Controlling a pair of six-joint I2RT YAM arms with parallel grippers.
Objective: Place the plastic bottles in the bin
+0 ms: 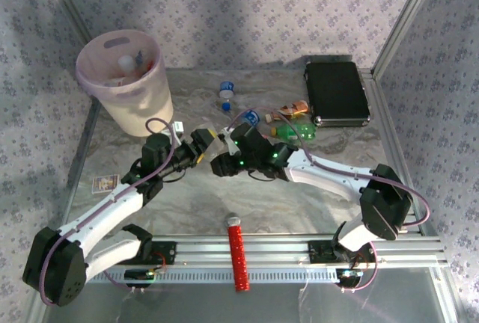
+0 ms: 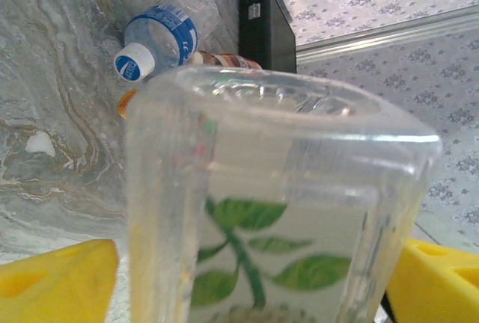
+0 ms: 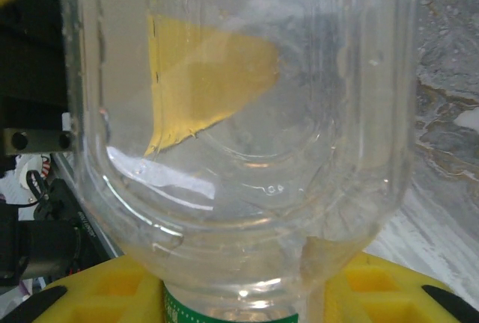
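Up against both wrist lenses the clear bottle (image 2: 284,211) is seen, leaf-printed label and all, held off the marbled table (image 1: 224,203) at mid-table between the two arms.

Over at the left, the bin (image 1: 142,106) is found at about ten o'clock from that meeting point, with a few binned bottles (image 1: 127,63) lying inside it.

Next along, the left gripper (image 2: 251,282) is set with its yellow pads spread to either side of the bottle's body. A thin sliver of gap seems to be left at one pad, though that cannot be settled from so close a view.

On the right, the right gripper (image 3: 239,300) is pinched on the neck, just by the green band, so the weight is judged to be carried there. The long axis is read as running from the neck at the right claw to the body at the left claw, roughly three to nine o'clock.

A handover is judged to be in hand. The left arm is the nearer to the bin, so a firm closing on the body is called for before the neck is let go.

Further right, at one to two o'clock, loose bottles (image 1: 296,130) are lying beside the black case (image 1: 335,93).
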